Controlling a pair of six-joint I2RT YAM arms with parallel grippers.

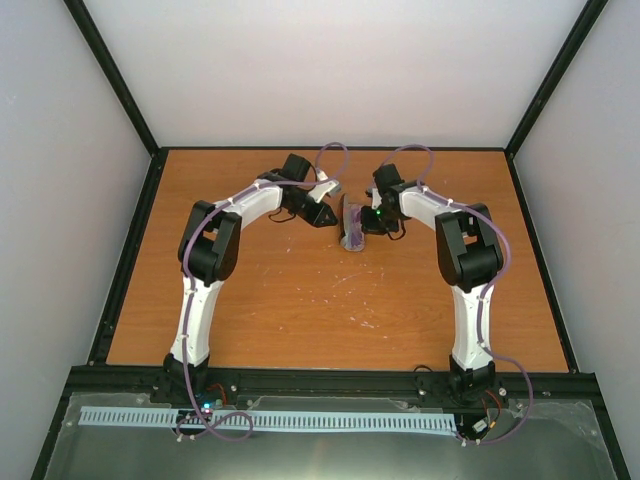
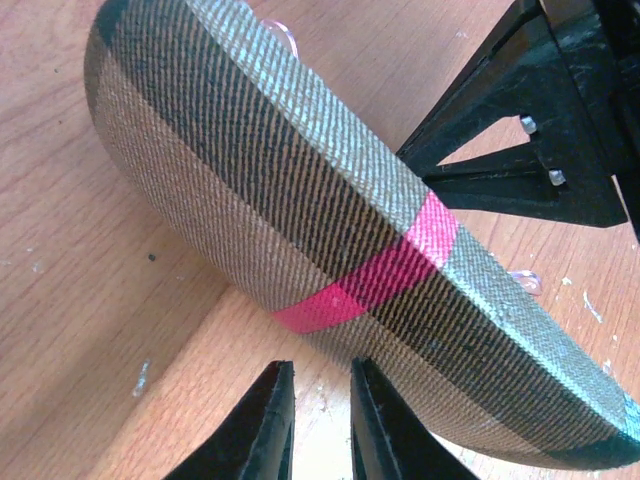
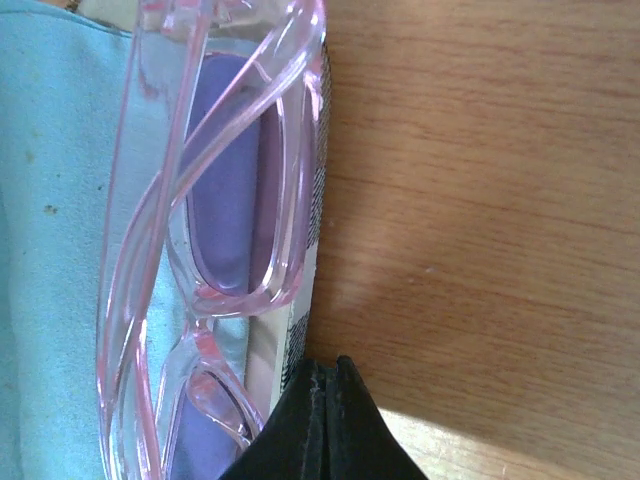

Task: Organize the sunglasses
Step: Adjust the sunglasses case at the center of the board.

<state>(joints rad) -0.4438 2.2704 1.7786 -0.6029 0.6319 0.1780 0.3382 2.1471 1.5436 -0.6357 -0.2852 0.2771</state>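
Top external, arms bent inward at case (image 2: 300,220), left pincer (image 2: 320,378) slightly spread, right pincer (image 3: 327,368) pressed together

Sunglasses (image 3: 235,190) lie on the cloth (image 3: 60,250) at the case's (image 2: 300,220) edge.

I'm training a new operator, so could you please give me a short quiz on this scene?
1. True or false: the sunglasses have an opaque black frame.
2. Which colour band crosses the case? A) pink-red B) green C) yellow
3. Fill in: the cloth by the sunglasses is pale ____.
Key: 1 false; 2 A; 3 blue.
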